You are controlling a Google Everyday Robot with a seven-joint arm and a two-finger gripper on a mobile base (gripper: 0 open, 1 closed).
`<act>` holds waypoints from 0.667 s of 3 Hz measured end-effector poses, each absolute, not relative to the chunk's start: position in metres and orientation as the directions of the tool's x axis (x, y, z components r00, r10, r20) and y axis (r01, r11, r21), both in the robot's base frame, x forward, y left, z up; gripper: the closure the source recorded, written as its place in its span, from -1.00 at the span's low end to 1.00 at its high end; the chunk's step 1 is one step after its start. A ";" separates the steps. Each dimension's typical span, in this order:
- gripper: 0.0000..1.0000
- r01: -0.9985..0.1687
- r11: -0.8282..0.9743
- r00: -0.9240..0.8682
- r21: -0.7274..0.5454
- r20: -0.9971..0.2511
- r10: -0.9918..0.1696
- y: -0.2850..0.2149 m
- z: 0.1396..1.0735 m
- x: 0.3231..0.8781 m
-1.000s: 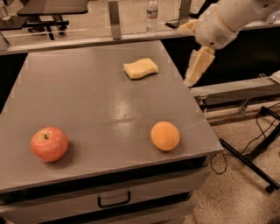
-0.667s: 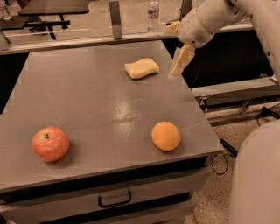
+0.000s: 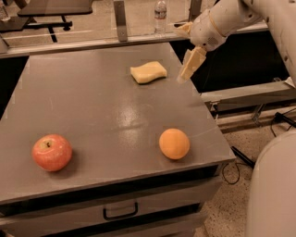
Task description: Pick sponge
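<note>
The sponge (image 3: pixel 148 72) is a pale yellow foam block with wavy edges, lying flat on the far middle of the grey table (image 3: pixel 92 106). My gripper (image 3: pixel 184 51) hangs above the table's far right edge, just right of the sponge and apart from it. Its two pale yellow wedge fingers (image 3: pixel 191 64) are spread apart with nothing between them. The lower finger points down and left toward the table. The white arm (image 3: pixel 222 21) comes in from the upper right.
An orange (image 3: pixel 174 143) sits near the front right of the table and a red apple (image 3: pixel 52 152) near the front left. A drawer handle (image 3: pixel 120 213) shows below the front edge. A water bottle (image 3: pixel 160 14) stands behind the table. The robot's white body (image 3: pixel 273 190) fills the lower right.
The gripper has moved left along the table's right edge, closer to the sponge. The sponge, orange and apple have not moved.
</note>
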State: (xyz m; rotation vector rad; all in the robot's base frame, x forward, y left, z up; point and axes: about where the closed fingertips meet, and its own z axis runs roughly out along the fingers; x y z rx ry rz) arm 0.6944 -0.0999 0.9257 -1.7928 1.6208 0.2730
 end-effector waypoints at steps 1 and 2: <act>-1.00 -0.935 0.168 0.085 -0.311 -0.658 -0.748 -0.102 0.909 0.707; -1.00 -0.924 0.240 0.042 -0.297 -0.703 -0.710 -0.094 0.891 0.722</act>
